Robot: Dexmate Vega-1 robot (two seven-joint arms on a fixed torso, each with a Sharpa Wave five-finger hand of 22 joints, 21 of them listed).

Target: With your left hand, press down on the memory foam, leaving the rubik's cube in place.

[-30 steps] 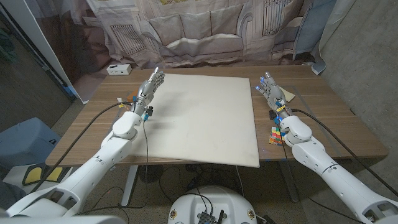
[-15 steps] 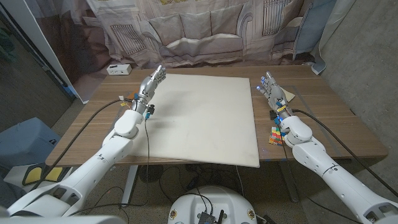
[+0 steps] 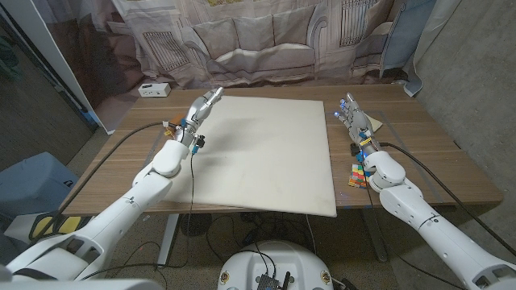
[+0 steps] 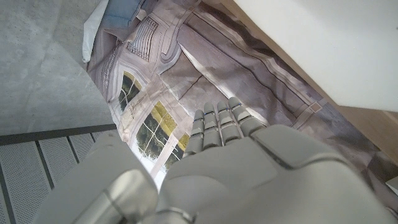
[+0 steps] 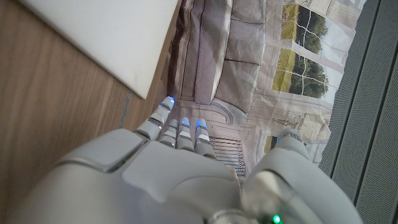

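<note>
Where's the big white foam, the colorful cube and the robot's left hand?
memory foam (image 3: pixel 266 153), head view, middle of its top face.
rubik's cube (image 3: pixel 356 176), head view, its colored top by the right arm.
left hand (image 3: pixel 203 108), head view, back of the hand.

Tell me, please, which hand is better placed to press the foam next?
The left hand: it hangs at the foam's far left corner, fingers reaching over its edge. The right hand stands off the foam's right side, with the cube beside its forearm.

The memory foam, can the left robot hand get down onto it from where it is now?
Probably yes: the left robot hand is raised at the memory foam's far left corner, empty, nothing between.
</note>
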